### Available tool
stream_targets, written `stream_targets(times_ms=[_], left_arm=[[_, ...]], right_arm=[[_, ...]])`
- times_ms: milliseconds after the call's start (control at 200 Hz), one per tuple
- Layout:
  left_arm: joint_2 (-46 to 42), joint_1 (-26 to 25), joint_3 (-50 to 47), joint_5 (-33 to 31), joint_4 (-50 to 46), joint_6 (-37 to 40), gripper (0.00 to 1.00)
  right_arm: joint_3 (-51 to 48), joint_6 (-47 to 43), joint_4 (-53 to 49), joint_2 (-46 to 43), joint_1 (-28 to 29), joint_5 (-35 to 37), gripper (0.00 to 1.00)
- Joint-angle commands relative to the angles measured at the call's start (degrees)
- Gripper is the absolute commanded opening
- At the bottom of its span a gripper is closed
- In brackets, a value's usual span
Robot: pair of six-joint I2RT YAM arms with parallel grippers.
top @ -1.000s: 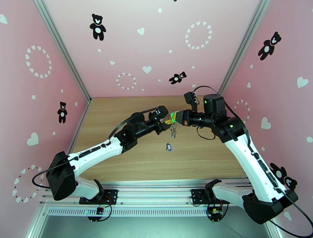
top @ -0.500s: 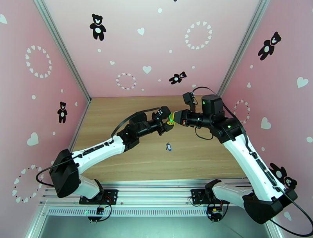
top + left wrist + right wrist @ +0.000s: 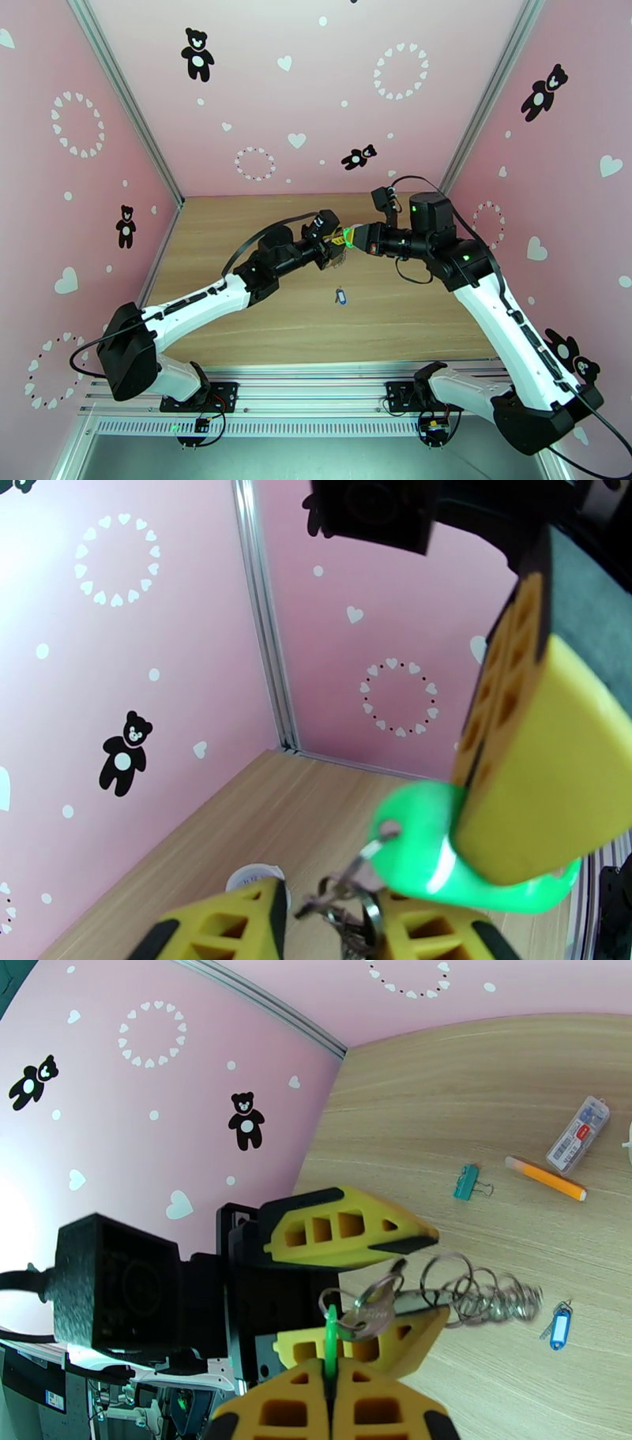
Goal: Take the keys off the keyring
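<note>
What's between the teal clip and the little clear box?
One end of the orange pen lies between teal clip and clear box, in the right wrist view.

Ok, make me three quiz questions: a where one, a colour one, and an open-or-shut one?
1. Where is the blue key? A on the table B in the left jaws C on the wall
2. What colour is the pen? A purple B black C orange
3. The jaws of the right gripper are: A wide open B shut on the green key C shut on the pen
Answers: A, it lies on the wood; C, plainly orange; B, pressed together on its green head.
</note>
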Motion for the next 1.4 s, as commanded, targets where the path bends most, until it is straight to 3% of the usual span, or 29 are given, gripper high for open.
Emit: stream_targets(times_ms=[0,60,260,375,495,571,641,746,811,916,996,1081,1186,1261,1346,1396], left_arm=[[-1.8,0.6,-0.5,0.7,-0.6,-0.2,0.30],[-1.6,0.6,-0.3,1.4,-1.0,0.2,0.23],[-1.5,0.8,0.8,3.4,-2.7,1.4,0.17],[-2.3,1.3,1.3,5.6,-4.4,1.7,0.14],[-3.5,2.0,3.4,11.5,-9.2,2.4,0.10],[-3.9,2.9,4.5,15.8,-10.0,1.0,0.08],[-3.7,3.3,6.1,17.8,-10.9,-0.5,0.06],[-3.2,3.4,7.9,19.6,-13.4,-0.1,0.06],[-3.3,3.4,7.9,20.5,-13.2,-0.1,0.06],[-3.5,3.4,8.1,22.3,-13.0,0.0,0.05],[-3.5,3.4,8.1,23.4,-12.7,0.3,0.05],[-3.6,3.4,8.0,24.0,-12.6,0.5,0.05],[-4.2,3.4,7.6,25.7,-11.7,0.7,0.05],[-4.3,3.5,7.9,26.0,-12.4,1.5,0.04],[-4.5,3.5,8.1,27.8,-13.3,2.8,0.04],[-4.7,3.5,8.2,28.6,-13.3,3.1,0.04]], right_arm=[[1.4,-1.0,-1.2,-1.8,0.1,1.1,0.00],[1.4,-0.5,0.0,-1.6,0.1,0.1,0.00],[3.0,-2.6,-2.0,-1.1,0.1,-0.3,0.00],[7.7,-8.8,-8.5,0.2,0.1,1.6,0.00],[14.3,-18.9,-17.8,2.3,0.1,6.9,0.15],[15.7,-24.3,-18.9,2.4,0.1,8.5,0.32],[16.1,-27.4,-18.9,2.5,0.0,9.0,0.34],[16.4,-31.4,-16.4,2.6,0.1,1.0,0.40],[16.2,-31.5,-16.4,2.7,0.1,2.2,0.43],[14.5,-32.8,-16.2,3.5,0.0,-0.4,0.43],[13.8,-32.2,-15.5,3.8,0.0,2.2,0.44],[12.2,-33.2,-12.2,4.0,-0.6,-3.0,0.49],[12.3,-35.7,-14.9,5.1,-1.2,-1.6,0.47],[10.0,-40.9,-14.0,3.5,-1.2,-7.0,0.46],[8.9,-41.8,-13.2,1.3,-1.5,-1.3,0.45],[8.0,-43.1,-12.6,0.3,-2.4,-2.0,0.46]])
